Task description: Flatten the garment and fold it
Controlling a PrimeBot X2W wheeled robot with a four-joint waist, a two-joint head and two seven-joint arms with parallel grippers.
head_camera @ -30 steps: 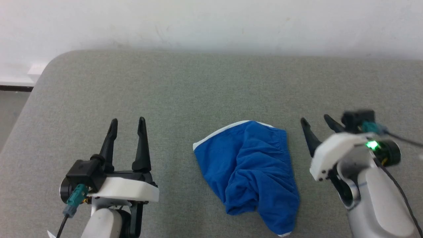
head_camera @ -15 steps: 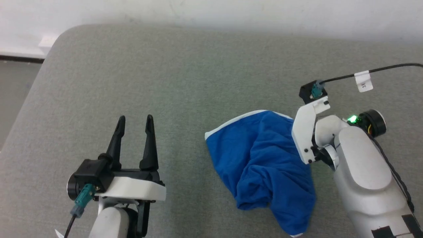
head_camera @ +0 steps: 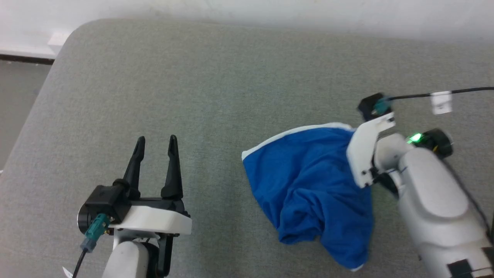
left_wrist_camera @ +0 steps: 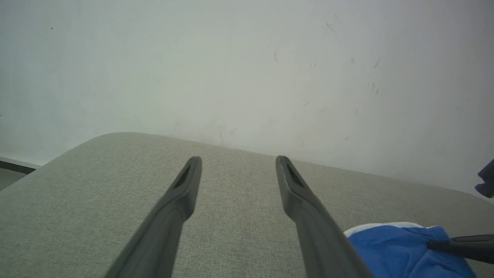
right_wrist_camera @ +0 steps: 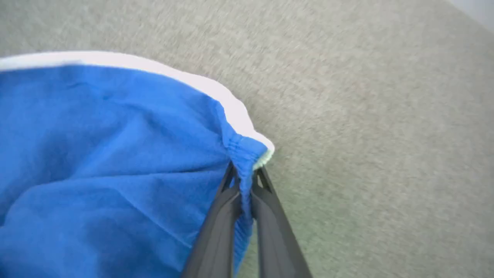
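Observation:
The garment [head_camera: 308,181], bright blue shorts with white trim, lies crumpled right of the table's middle. In the right wrist view my right gripper [right_wrist_camera: 244,173] is shut on the garment's [right_wrist_camera: 115,154] gathered waistband corner, beside the white trim. In the head view the right arm's white wrist plate [head_camera: 364,154] covers those fingers at the garment's right edge. My left gripper [head_camera: 156,139] hovers open and empty well to the garment's left. The left wrist view shows the left gripper [left_wrist_camera: 238,160] spread over bare table, the garment [left_wrist_camera: 389,247] at lower right with a right finger [left_wrist_camera: 459,245] on it.
The grey fabric-covered table [head_camera: 193,77] has a rounded far-left corner, with floor [head_camera: 19,88] beyond it. A white wall [left_wrist_camera: 247,69] runs along the far edge. A black cable with a white tag [head_camera: 440,101] hangs over the right arm.
My right arm swung in over the garment's right edge and its gripper shut on the waistband corner. The head camera shifted. The left gripper stayed open.

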